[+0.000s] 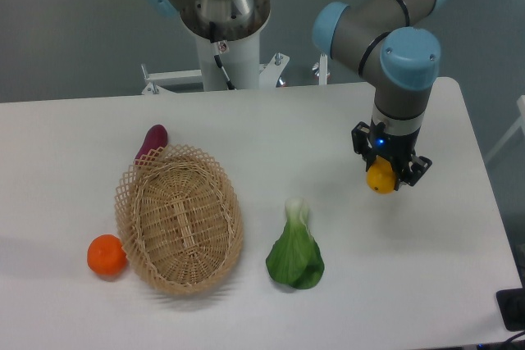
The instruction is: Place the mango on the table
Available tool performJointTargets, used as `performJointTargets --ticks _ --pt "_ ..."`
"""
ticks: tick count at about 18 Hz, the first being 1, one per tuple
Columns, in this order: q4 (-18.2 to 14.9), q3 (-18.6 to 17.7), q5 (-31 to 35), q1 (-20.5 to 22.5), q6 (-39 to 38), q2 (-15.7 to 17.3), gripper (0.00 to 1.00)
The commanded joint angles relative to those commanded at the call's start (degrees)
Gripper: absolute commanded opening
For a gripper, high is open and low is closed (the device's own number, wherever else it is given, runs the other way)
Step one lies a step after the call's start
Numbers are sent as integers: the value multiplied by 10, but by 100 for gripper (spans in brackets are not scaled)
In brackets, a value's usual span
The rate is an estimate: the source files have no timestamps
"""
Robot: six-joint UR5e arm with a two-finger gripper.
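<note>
My gripper (387,171) is closed on the mango (380,179), the yellow fruit showing between and below my dark fingers. I hold it over the right part of the bench (344,301), well clear of the white top. A small blue light shows on the gripper body, just above the fruit.

My wrist points straight down, with the grey and blue joint (408,59) directly above the gripper. From there my arm folds back up and to the left, through another blue-capped joint, and leaves the top of the picture. My white base column (223,38) stands at the far edge of the bench. I can read no writing or brand marks on any of it.

Nearer and to the left of the mango lies a green leafy vegetable (295,256) with a pale stalk, well apart from my gripper. Further left sits an oval wicker basket (179,219). A purple eggplant (152,143) rests against the basket's far rim, and a round orange (107,255) lies just beside its near left edge.
</note>
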Motion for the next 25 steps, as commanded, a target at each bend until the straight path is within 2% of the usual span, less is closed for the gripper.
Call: performJointTargets --ticks 11,25 --pt "-1 -1 2 -1 -6 -3 28" --pt "12 -96 4 -4 -4 6 27"
